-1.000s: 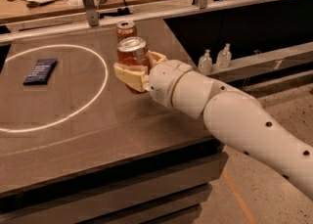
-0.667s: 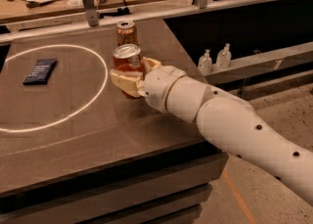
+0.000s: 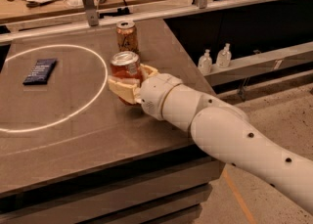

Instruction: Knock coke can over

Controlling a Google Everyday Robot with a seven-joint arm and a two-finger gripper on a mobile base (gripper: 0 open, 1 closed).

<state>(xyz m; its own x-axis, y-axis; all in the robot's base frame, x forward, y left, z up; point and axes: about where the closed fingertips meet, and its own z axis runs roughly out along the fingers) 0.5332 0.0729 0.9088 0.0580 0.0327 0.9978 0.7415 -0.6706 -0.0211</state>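
Observation:
The coke can (image 3: 125,69), red-orange with a silver top, is held just above the dark table (image 3: 73,135) near its right side, leaning slightly. My gripper (image 3: 133,82) is wrapped around its lower half. One cream finger (image 3: 120,89) lies across the front and the other (image 3: 149,71) behind it on the right. The white arm reaches in from the lower right.
A tan can (image 3: 127,35) stands upright just behind the coke can. A dark blue flat object (image 3: 40,71) lies inside a white circle (image 3: 100,88) marked on the table. Two small bottles (image 3: 214,58) stand on a ledge to the right. A rail and a cluttered bench run along the back.
The gripper and the coke can have moved together a little to the left and toward the table's front, away from the tan can.

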